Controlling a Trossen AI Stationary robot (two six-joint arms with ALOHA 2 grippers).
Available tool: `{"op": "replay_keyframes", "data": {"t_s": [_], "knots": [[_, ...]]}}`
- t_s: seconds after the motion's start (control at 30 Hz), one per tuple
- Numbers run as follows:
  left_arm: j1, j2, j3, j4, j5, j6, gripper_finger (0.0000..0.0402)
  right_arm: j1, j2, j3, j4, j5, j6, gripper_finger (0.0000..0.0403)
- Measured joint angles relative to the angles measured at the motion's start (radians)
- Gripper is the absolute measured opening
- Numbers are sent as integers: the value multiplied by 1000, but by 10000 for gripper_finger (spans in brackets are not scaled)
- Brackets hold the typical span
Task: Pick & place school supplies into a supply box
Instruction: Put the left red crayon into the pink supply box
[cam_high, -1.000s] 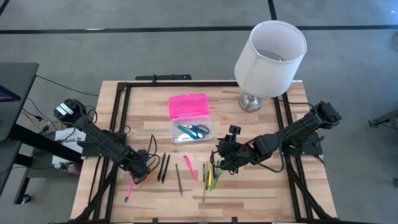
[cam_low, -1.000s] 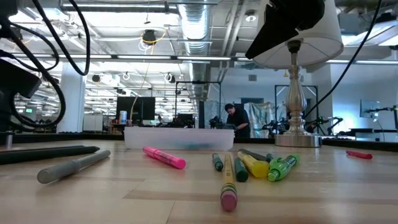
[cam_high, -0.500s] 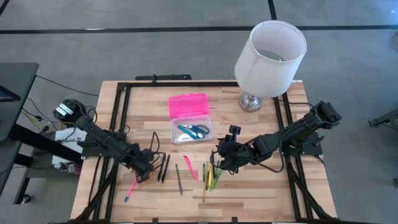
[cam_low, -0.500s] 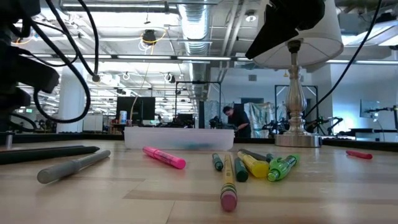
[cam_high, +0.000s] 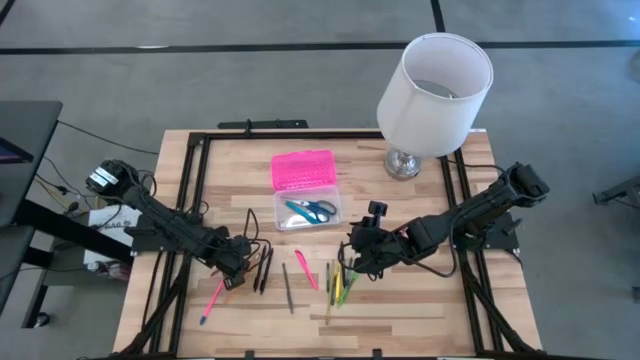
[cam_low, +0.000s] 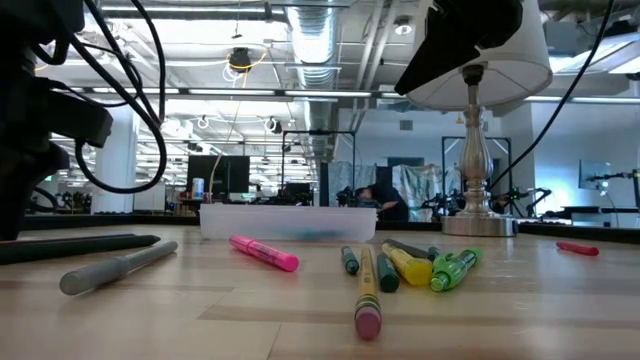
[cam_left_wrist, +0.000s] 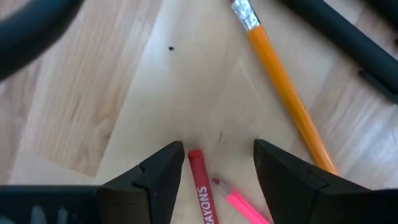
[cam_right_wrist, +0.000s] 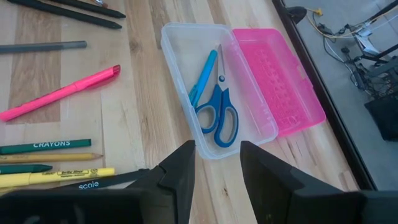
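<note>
My left gripper (cam_left_wrist: 217, 180) points down, open, low over the table's left part (cam_high: 233, 278). A red crayon (cam_left_wrist: 201, 190) lies between its fingers, which do not touch it. A pink pencil (cam_left_wrist: 241, 204) and an orange pencil (cam_left_wrist: 283, 84) lie close by. The supply box (cam_high: 308, 211) has a clear base, and its pink lid (cam_high: 302, 169) lies open; inside are blue scissors (cam_right_wrist: 219, 113) and a blue pen (cam_right_wrist: 203, 76). My right gripper (cam_high: 355, 262) hangs open above a cluster of crayons and markers (cam_high: 338, 285), tilted toward the box (cam_right_wrist: 186, 68).
Two black pens (cam_high: 262, 269), a grey pen (cam_high: 287, 288) and a pink marker (cam_high: 306, 270) lie between the two grippers. A white lamp (cam_high: 432, 90) stands at the far right. A black frame (cam_high: 195, 175) borders the table. A small red thing (cam_low: 577, 248) lies far right.
My left gripper has rolled about its downward axis and edged toward the table's right, nearer the black pens, still open. My right arm and the supplies have kept still.
</note>
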Motion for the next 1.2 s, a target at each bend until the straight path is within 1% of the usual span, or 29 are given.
{"op": "replay_keyframes", "data": {"t_s": [0.23,0.37,0.7,1.2], "knots": [[12,0,0,-42,17,-24,140,0,0,0,0,0,0,122],[12,-1,0,-51,28,-26,124,0,0,0,0,0,0,122],[13,-1,0,-65,76,-26,134,0,0,0,0,0,1,122],[12,-2,0,-98,127,-25,135,0,0,0,0,-2,1,122]]}}
